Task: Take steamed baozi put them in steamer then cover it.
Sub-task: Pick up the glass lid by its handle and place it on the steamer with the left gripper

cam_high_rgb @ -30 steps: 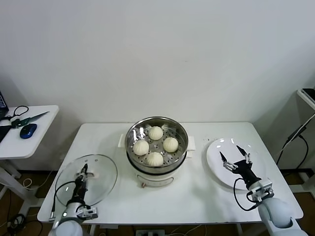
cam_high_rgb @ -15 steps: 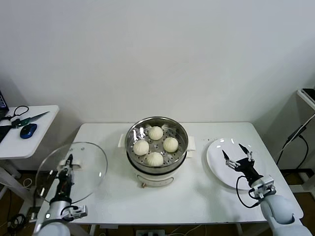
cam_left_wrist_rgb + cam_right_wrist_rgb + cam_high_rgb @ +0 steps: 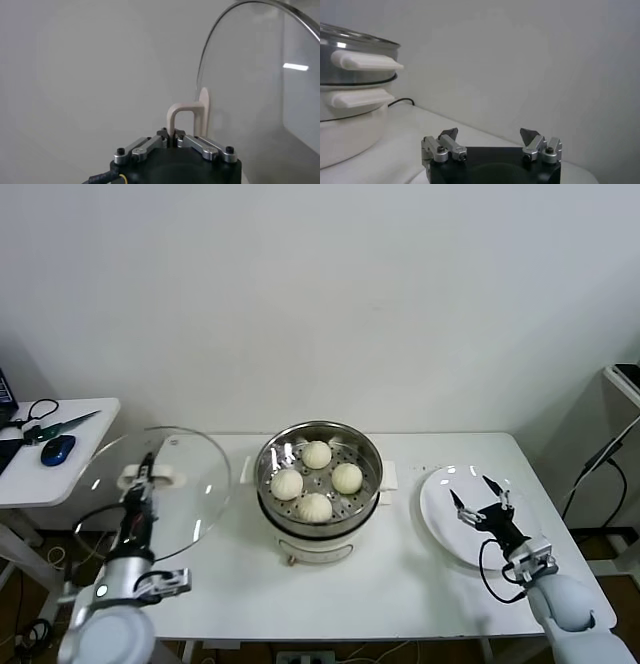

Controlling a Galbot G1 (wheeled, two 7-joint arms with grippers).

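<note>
Item 1, steamer [image 3: 320, 446]: centre of the table [image 3: 400, 574], open-topped so that it can take the lid.

Item 2, steamed baozi [image 3: 317, 454]: four, all seated on the perforated floor and spaced apart; loading looks complete.

Item 3, cover [image 3: 150, 494]: raised off the table at the left, held roughly level, well apart from the steamer. The left end effector [image 3: 143, 476] is clenched on its white handle [image 3: 189, 117], presumably so it can be carried across and lowered level.

Item 4, right end effector [image 3: 482, 504]: released, fingers spread, empty, hovering over the bare white plate [image 3: 440, 519] at the right, apparently idle.

Remaining step, by judgement: covering.
</note>
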